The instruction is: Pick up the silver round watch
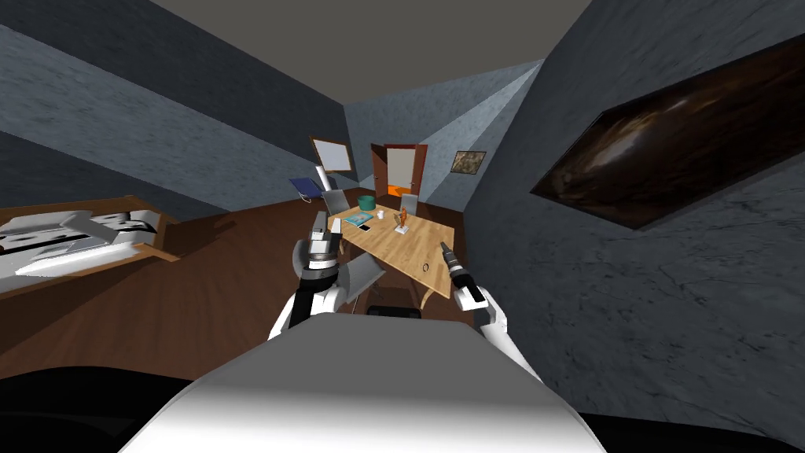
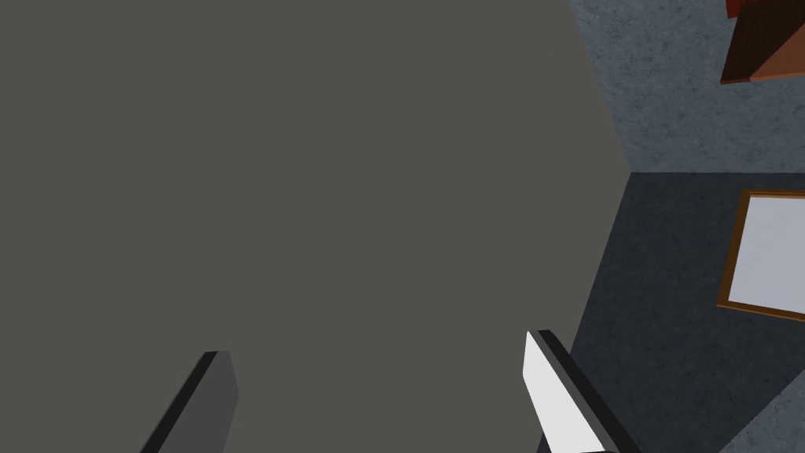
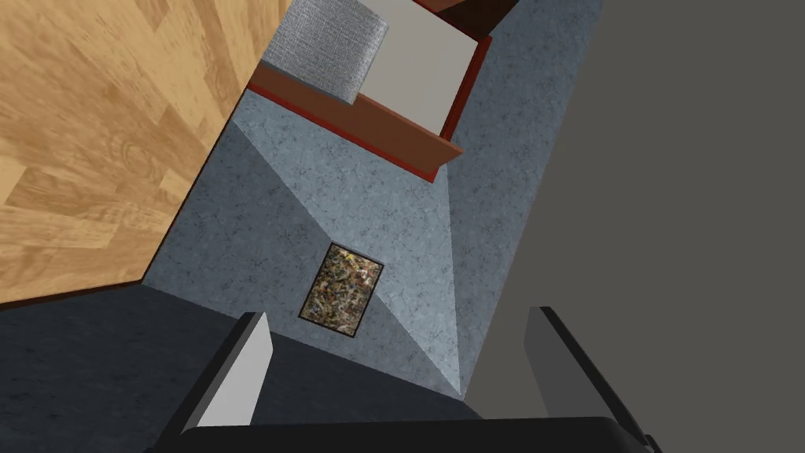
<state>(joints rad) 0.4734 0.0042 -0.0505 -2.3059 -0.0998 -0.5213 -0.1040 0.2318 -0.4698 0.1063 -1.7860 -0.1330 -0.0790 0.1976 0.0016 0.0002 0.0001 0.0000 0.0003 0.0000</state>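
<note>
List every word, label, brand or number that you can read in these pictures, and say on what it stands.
No text can be read.
Watch on the table: too small to read.
Flat teal item on it: too small to read.
Framed picture on the wall: speckled colour, no letters.

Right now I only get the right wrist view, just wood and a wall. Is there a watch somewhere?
Observer: Yes. The head view shows a small ring-shaped watch lying on the table, near its closer edge.
Operator: Are the right fingers near it?
Observer: The right fingers hover over that same edge, beside the watch and seemingly apart from it.
Operator: And the other arm?
Observer: The left fingers are open, raised off the table's left side.
</note>
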